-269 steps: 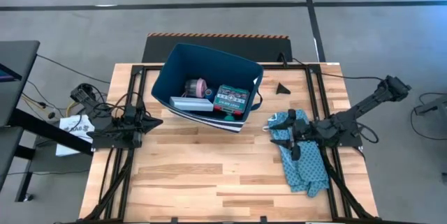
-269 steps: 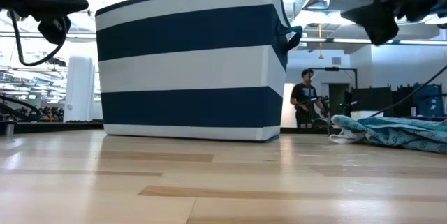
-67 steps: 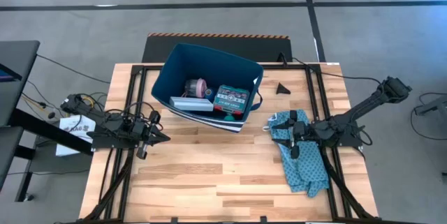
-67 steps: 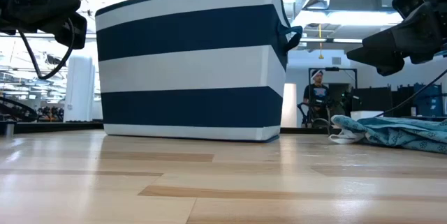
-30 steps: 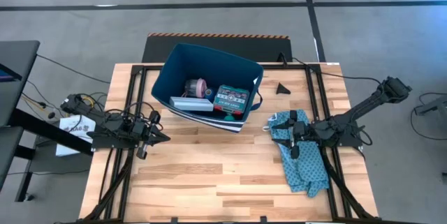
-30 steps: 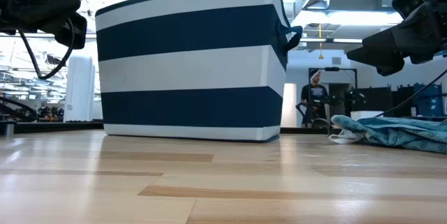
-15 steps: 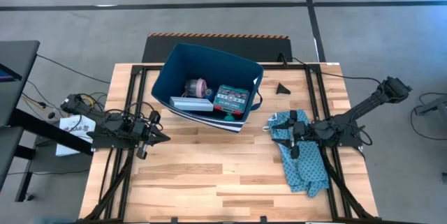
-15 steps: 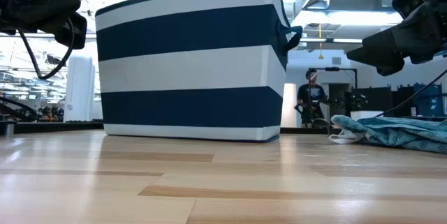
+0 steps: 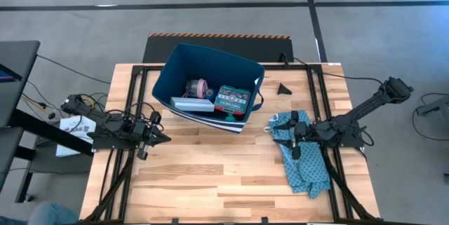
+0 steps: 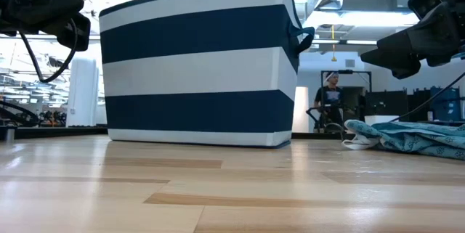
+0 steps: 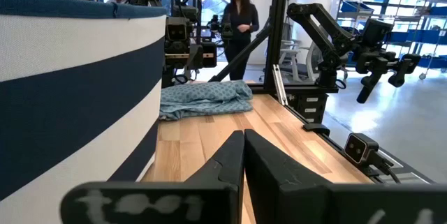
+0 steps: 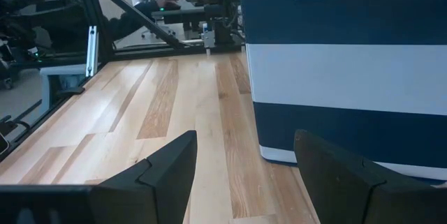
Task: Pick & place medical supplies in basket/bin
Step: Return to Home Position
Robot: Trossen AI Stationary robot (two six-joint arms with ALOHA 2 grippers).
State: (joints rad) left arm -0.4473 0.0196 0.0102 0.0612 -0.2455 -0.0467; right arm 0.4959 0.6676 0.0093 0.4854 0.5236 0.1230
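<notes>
Step in hand: return to rest pose, judged complete or nearly so.
Left gripper: the left gripper [image 11: 244, 137] sat at the middle left of the high view, just inside the table's left edge. Its fingers were pressed together with nothing between them.
Right gripper: the right gripper [image 12: 246, 142] sat at the middle right of the high view, above the patterned teal cloth [image 9: 306, 163]. Its fingers were part open and empty, facing the bin.
Bin: the navy-and-white striped bin [image 9: 173, 69] stood at the upper centre of the table [image 9: 210, 179], well apart from both grippers.
Contents: the pink roll [image 9: 200, 86], the green-red flat box [image 9: 232, 101] and the pale pill organizer [image 9: 191, 104] lay inside, on the bin floor.
Change, long interval: against the picture of nine seconds before, the left arm had swung toward the table's front edge and lowered its gripper. In the low view the right gripper hung lower at the upper right.
Change, short interval: over the last two seconds neither arm showed any movement (only a person [image 10: 333, 101] in the room behind had shifted).
Meaning for task: no supply showed on the table outside the bin, so placing was judged finished, with both arms parked.
Remainder: the cloth and a small black piece [image 9: 283, 89] right of the bin lay on the table. Neither read as a medical supply.
</notes>
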